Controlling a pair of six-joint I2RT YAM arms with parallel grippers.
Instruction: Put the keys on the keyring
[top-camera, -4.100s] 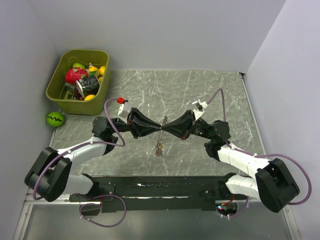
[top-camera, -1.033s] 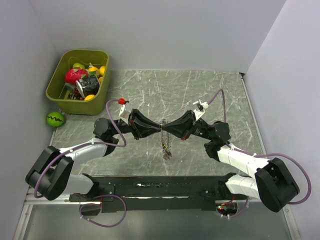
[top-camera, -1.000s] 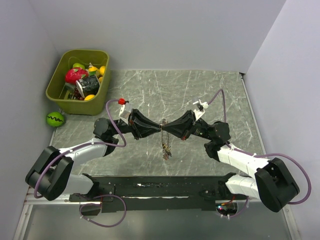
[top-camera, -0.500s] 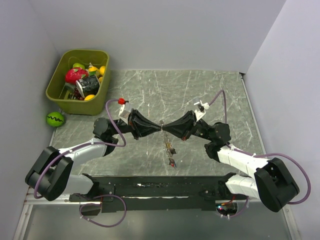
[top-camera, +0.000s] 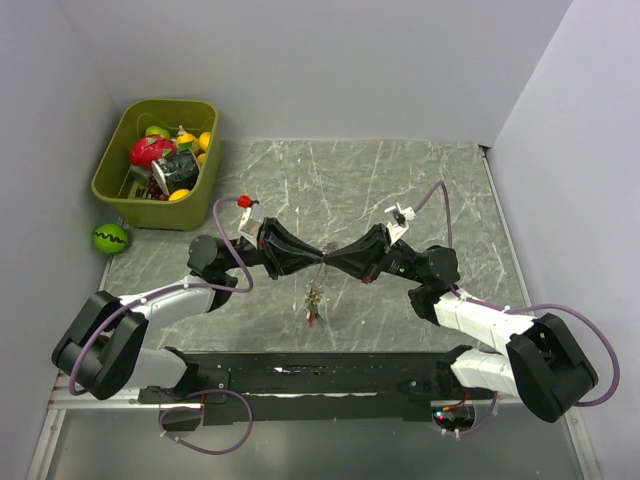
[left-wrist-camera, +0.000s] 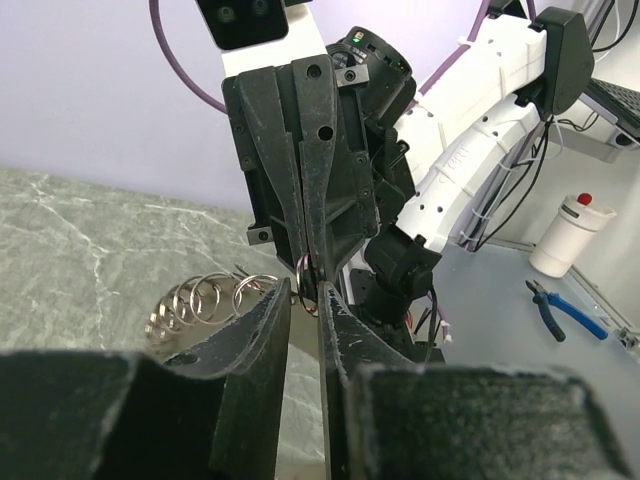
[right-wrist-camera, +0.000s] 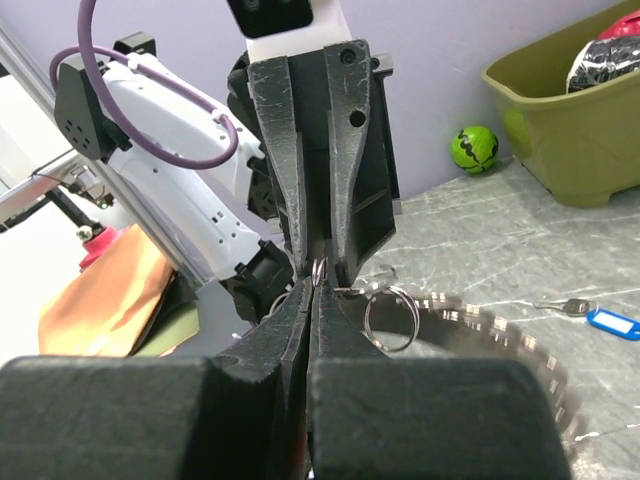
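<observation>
Black fingers, right: the right gripper (right-wrist-camera: 315, 287) is closed tight, with one small link of the keyring (right-wrist-camera: 500, 335) pinched at its very tips.
Hanging metal: from that pinch the keyring drops toward the table (top-camera: 400, 190). Its long axis runs roughly straight down, and a loose split ring (right-wrist-camera: 388, 305) sits just beside the right fingers.
Tip to tip: the left gripper (left-wrist-camera: 305, 300) faces the right one head-on, so both noses meet at the same link.
Left jaws: they stand a narrow slit apart, straddling the link. Whether either pad touches it cannot be told.
On the stone: a silver key (right-wrist-camera: 566, 305) with a blue tag (right-wrist-camera: 606, 322) lies flat on the table, apart from the keyring. It is on the far side of the line the two grippers make. No yellow-tagged key can be made out.
Nearer arm: judging by the right wrist view, the key lies over on the left arm's side. The left arm also has its jaws free, so it looks better placed to fetch the key.
Coming move: the key must go up to the pinched link, so the right hold has to keep the keyring steady.
Far corner: an olive bin (right-wrist-camera: 570, 130) of toys, with a green ball (right-wrist-camera: 475, 148) beside it.
</observation>
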